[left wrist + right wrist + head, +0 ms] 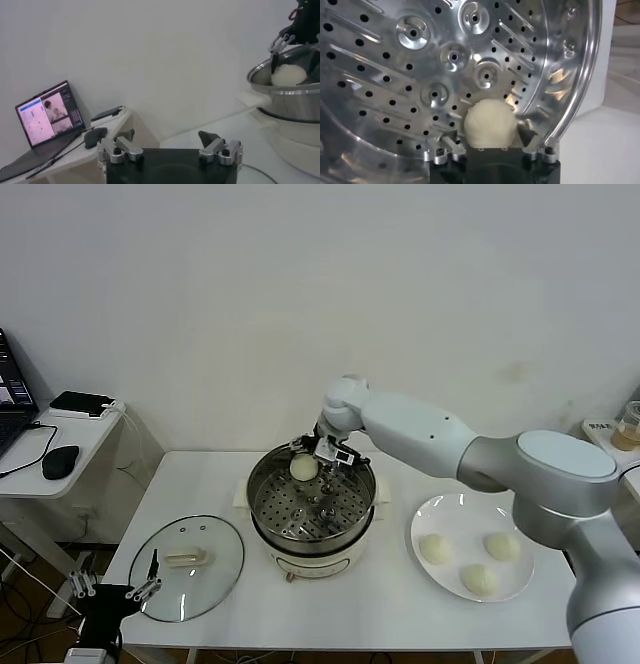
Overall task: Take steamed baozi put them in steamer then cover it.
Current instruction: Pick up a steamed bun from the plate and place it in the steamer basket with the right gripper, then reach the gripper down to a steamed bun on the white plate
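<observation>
The right claw (318, 452) reaches over the far rim of the steamer (312, 506), its fingers opening around one steamed baozi (303, 468) that rests on the perforated bottom. In the right wrist view the bun (489, 124) sits loose between the two fingers (527, 131), with the holed steel floor (420, 75) spread out behind it (no other bun lies in the basket yet). The steamer stands on its cream-white pot base (315, 563) in the middle of the white counter (380, 604).

Three more baozi (481, 579) lie on a white plate (440, 514) just to the right of the steamer. The cover (188, 567), clear glass with a cream bar handle, lies flat on the counter to the steamer's left.

The left claw (113, 589) is held well above the counter's near left corner, not touching the cover, its fingers (116, 148) spread apart and holding nothing. Beyond it, a side desk (60, 446) carries a laptop (47, 117) and a mouse (60, 461).
</observation>
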Controlling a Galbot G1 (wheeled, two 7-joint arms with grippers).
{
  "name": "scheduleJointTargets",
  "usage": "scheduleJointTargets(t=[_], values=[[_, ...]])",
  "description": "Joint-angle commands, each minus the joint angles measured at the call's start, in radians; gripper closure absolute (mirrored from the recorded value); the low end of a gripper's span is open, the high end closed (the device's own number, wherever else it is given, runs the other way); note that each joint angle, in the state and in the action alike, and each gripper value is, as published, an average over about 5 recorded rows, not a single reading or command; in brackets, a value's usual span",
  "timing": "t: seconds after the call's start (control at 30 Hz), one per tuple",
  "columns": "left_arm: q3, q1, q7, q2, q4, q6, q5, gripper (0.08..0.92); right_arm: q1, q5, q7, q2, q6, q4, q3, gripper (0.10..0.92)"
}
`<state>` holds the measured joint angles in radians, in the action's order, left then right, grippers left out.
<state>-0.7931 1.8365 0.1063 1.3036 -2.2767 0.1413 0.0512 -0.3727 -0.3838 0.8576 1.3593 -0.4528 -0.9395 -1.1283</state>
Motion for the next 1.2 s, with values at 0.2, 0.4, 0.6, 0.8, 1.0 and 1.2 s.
scheduleJointTargets(t=[0.2,0.4,0.6,0.8,1.0,1.2], values=[[-0.016,0.008,-0.013,-0.021,-0.033,0.037,-0.034,0.177,-0.167,0.389,0.168,-0.163,0.384,-0.273,-0.003,0.203],[-0.025,-0.007,-0.026,-0.059,-0.038,0.062,-0.076,0.177,-0.233,0.462,0.199,-0.384,0.665,-0.513,-0.012,0.203],[-0.034,-0.047,-0.030,-0.105,-0.027,0.093,-0.132,0.177,-0.233,0.494,0.211,-0.619,0.809,-0.680,0.002,0.203],[-0.019,-0.090,-0.026,-0.124,-0.014,0.102,-0.157,0.177,-0.061,0.493,0.210,-0.875,0.857,-0.788,0.111,0.203],[-0.012,-0.104,-0.029,-0.142,0.002,0.104,-0.160,0.177,0.241,0.416,0.206,-0.992,0.857,-0.824,0.325,0.203],[-0.016,-0.107,-0.028,-0.146,0.010,0.105,-0.161,0.177,0.443,0.339,0.190,-0.983,0.817,-0.802,0.411,0.203]])
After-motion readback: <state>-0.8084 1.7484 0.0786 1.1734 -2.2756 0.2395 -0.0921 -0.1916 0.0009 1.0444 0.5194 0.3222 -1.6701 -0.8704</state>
